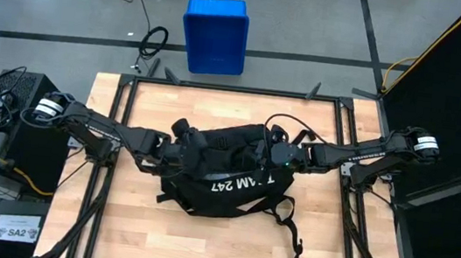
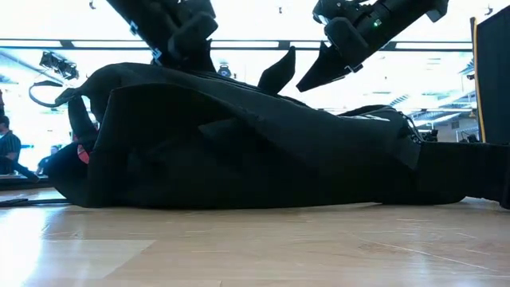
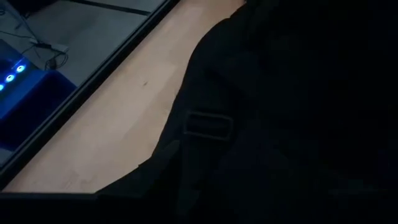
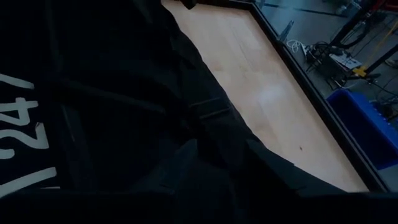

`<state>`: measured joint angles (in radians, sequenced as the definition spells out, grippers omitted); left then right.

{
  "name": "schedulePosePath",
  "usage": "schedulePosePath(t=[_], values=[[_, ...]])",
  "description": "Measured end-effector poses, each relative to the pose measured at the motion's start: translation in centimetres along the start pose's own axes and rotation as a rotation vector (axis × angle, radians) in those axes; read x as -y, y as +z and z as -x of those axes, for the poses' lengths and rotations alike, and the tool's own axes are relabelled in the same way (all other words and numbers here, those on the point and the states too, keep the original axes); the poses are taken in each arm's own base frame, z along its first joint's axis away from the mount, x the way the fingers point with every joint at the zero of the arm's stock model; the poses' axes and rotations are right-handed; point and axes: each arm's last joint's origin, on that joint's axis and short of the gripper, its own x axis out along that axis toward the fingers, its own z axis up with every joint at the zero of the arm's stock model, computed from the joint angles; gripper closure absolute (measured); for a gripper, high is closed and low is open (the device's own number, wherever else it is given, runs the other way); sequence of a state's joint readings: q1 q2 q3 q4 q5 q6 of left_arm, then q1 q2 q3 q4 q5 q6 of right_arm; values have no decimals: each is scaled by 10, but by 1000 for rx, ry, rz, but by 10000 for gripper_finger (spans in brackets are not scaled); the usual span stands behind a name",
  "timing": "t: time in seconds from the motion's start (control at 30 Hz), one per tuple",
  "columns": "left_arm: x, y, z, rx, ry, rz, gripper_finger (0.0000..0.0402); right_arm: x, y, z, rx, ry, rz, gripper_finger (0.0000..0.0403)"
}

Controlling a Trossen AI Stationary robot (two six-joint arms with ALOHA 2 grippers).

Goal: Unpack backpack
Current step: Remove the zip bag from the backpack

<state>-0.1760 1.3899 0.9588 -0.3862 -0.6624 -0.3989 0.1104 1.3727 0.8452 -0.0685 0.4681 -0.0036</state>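
The black backpack [image 1: 225,177] lies flat on the middle of the wooden table [image 1: 114,212], its white "TEAM 247" lettering [image 1: 246,184] facing up. Its straps [image 1: 292,234] trail toward the near right. In the low view the backpack [image 2: 239,151] is a long dark mound, with a pointed flap [image 2: 279,72] standing up from its top. My left gripper [image 1: 187,141] comes from the left and slants down over the backpack's far left part, its jaws partly open. My right gripper [image 1: 270,147] slants down over the far right part, by the flap. The dark right wrist view faintly shows that gripper's fingertips. My left gripper [image 2: 191,52] slants down from the table's left onto the top of the backpack's raised left end [image 2: 187,70]. Its dark shape runs into the black cloth there, so I cannot tell whether it touches the backpack.
A blue plastic crate [image 1: 215,35] stands on the floor beyond the far edge. A black metal frame [image 1: 218,86] rims the table. Bare wood lies open along the near side and to the left and right of the backpack. A strap buckle [image 3: 208,124] shows on the cloth below my left wrist.
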Motion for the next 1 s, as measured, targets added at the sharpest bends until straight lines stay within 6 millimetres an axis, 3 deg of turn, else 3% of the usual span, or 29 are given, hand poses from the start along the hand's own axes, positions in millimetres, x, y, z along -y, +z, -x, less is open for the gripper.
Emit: schedulePosePath(t=[0.57,1.0], values=[[1,-8,-3,-51,40,-180,204,0,0,0,-2,0,8,303],[15,-19,-26,-94,41,-390,204,2,1,-1,6,-7,12,300]])
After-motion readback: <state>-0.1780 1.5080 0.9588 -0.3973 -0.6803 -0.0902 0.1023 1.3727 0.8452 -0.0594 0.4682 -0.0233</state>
